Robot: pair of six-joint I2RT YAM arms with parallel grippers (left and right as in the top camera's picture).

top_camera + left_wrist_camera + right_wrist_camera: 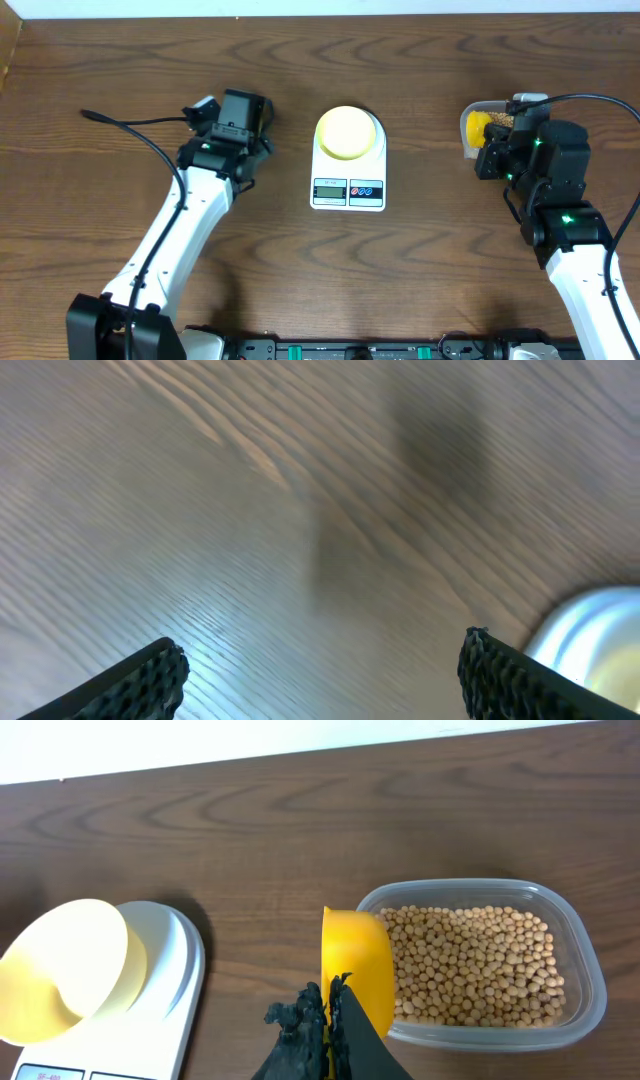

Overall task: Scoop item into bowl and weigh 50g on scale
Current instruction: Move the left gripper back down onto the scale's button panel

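1 white rectangular digital scale (348,172), centre of brown wooden bench (100,220), carrying 1 small round pale-yellow bowl (348,132). 1 clear rounded-rectangular plastic container (590,1010) of small tan beans (470,965), toward the right edge. Right gripper (328,1010): jaws clamped on 1 yellow plastic scoop (355,970), cup at the container's left end. Left gripper (320,670): jaws wide apart, holding nothing, left of the scale.

Lab: robot arm (175,235), wooden table (420,280)
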